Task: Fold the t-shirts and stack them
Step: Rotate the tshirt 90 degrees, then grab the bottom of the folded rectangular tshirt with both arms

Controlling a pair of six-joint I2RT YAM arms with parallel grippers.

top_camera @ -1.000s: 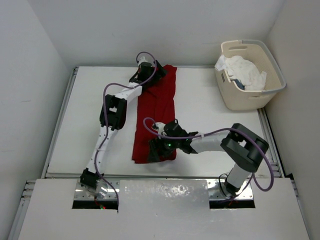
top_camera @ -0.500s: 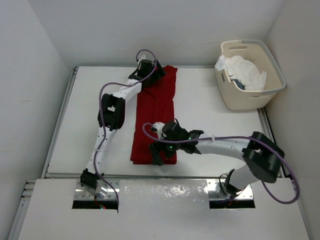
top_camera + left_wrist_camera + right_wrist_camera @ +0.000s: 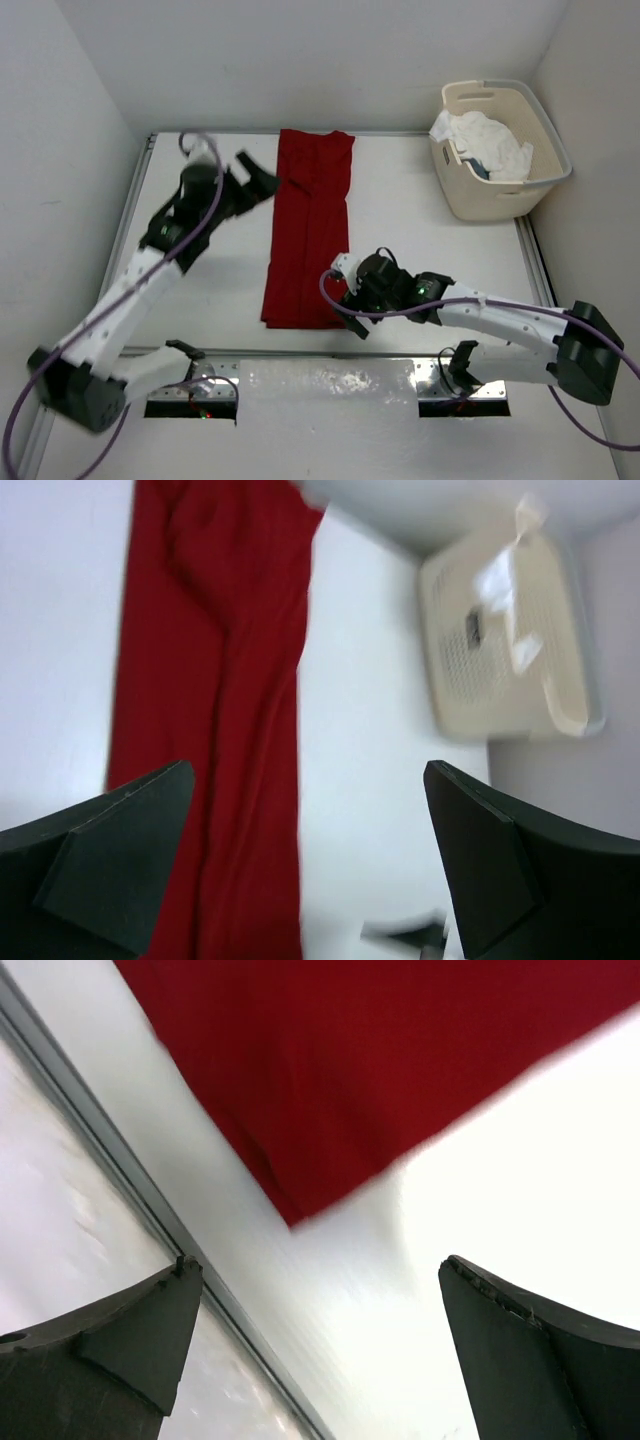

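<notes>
At the bottom centre of the top view, the right gripper (image 3: pixel 348 300) hangs w/ fingers spread & nothing btwn them, just beside the lower right corner of the deep red cloth t-shirt (image 3: pixel 310 230). Its wrist view shows that corner lying flat close to the grey metal rail (image 3: pixel 150 1210) at the near edge of the white table (image 3: pixel 420 230).

The red shirt is a long narrow strip running from lower centre to top centre of the frame, prob. already folded lengthwise. So the job looks part-way thru, w/ a crosswise fold likely due next.

Left of the strip's far end, the left gripper (image 3: pixel 258 175) is also spread wide, empty & apart from the cloth. Both sit off the shirt, prob. to re-aim for a fresh grasp.

In the upper right, the cream plastic laundry basket (image 3: pixel 495 205) holds the crumpled white cloth t-shirt (image 3: pixel 485 140), not yet folded.

Vs. a sec ago: both grippers were over the red shirt, left at the far end & right at the near end. Now both are clear, the left arm has swung out to frame left, & the strip's far end lies uncovered.
</notes>
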